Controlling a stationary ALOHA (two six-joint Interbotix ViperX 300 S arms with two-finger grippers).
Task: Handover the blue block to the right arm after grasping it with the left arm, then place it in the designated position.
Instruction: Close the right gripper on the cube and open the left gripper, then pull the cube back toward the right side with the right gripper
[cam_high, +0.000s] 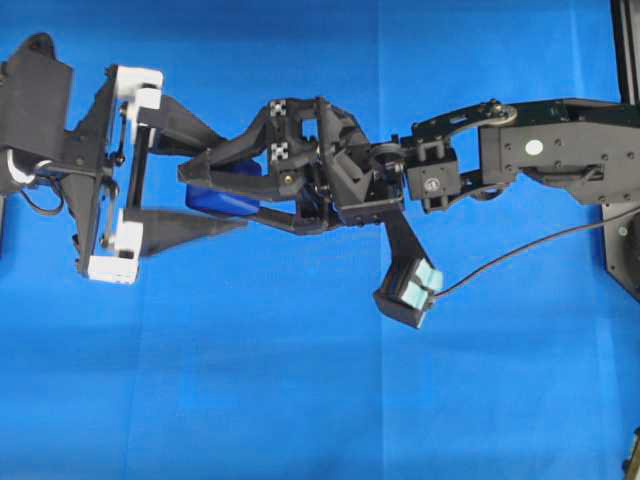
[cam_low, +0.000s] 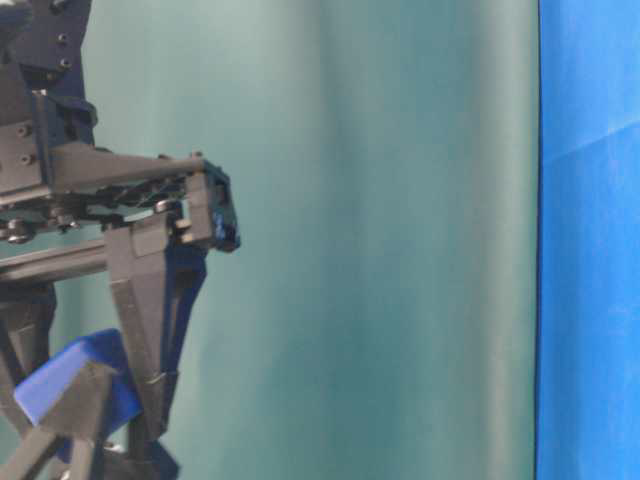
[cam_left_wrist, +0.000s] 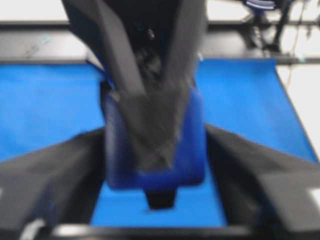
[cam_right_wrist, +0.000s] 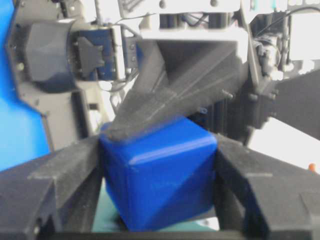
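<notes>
My right gripper is clamped on the blue block: in the right wrist view both fingers press flat against the sides of the cube, no gap on either side. The block is held up in the air above the blue sheet, at mid-workspace, between the two arms.

My left gripper is spread wide around the same block. In the left wrist view its fingers reach right up to the cube, with no blue sheet showing between finger and block on either side. From overhead its two fingers straddle the block from the left, one above and one below, and the right gripper's fingers come in from the right and cross over them.

The left arm carries white end pieces on its finger rail. The right arm stretches in from the right edge; its pale-green camera module hangs below the wrist with a cable trailing off to the right.

Table-level view: block low left, pinched between dark fingers, teal backdrop behind.
</notes>
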